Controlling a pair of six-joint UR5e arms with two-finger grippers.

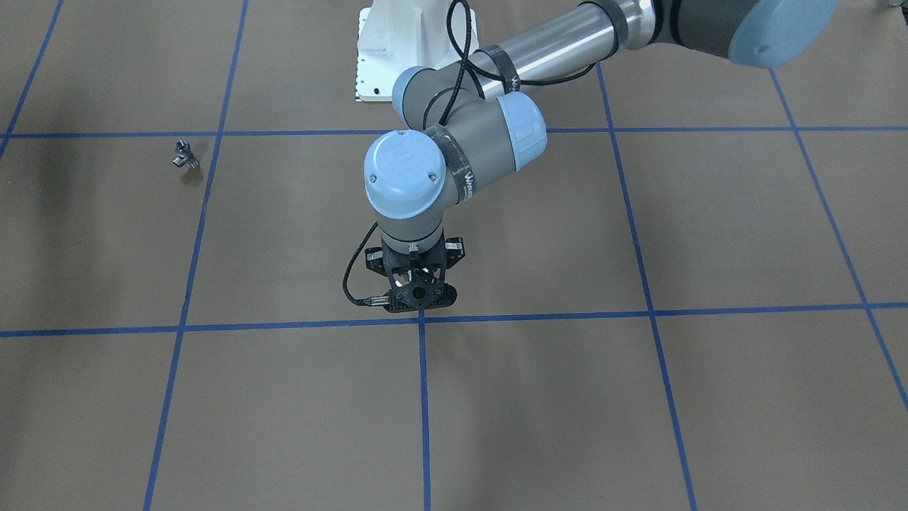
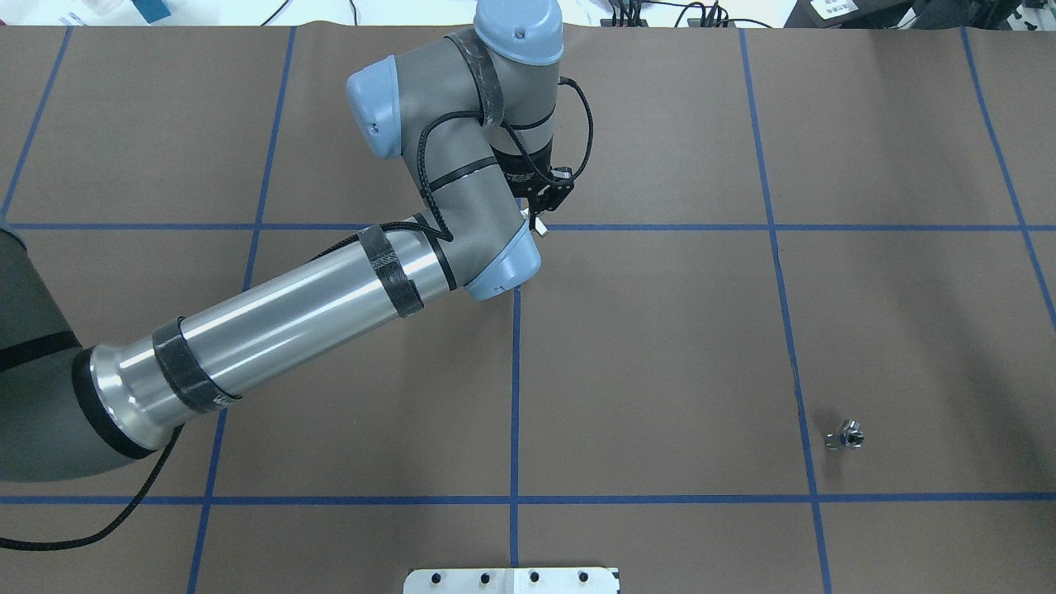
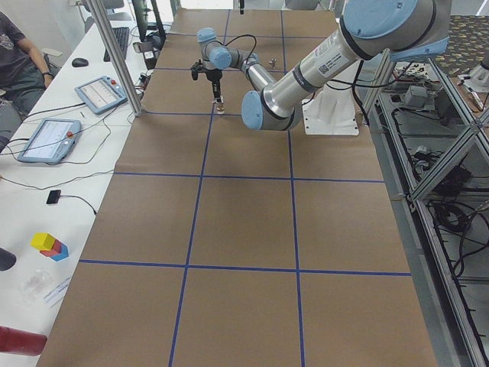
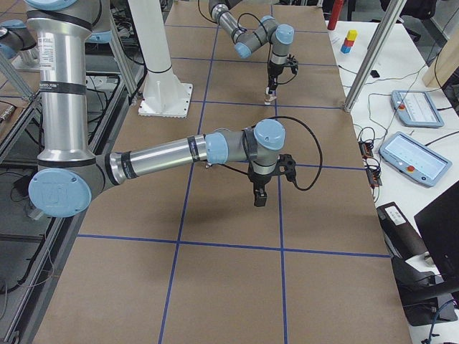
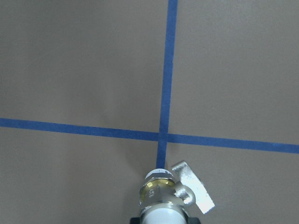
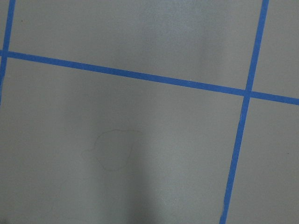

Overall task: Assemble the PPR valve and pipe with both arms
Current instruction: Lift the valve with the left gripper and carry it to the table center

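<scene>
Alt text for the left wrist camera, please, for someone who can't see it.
The PPR valve, white ends, brass middle, pale lever tab at its right, juts in from the bottom edge. Behind it, two blue tape lines cross on the brown table.

The left wrist view's bottom edge cut off the PPR valve (image 5: 161, 198) at its near white end. In the front-facing view the left gripper (image 1: 418, 292) hid the valve whole under its own mount. The pipe (image 1: 184, 155) was too small for its shape to show, and the right gripper (image 4: 259, 198), seen only in the exterior right view, was too small to judge its jaws.
</scene>
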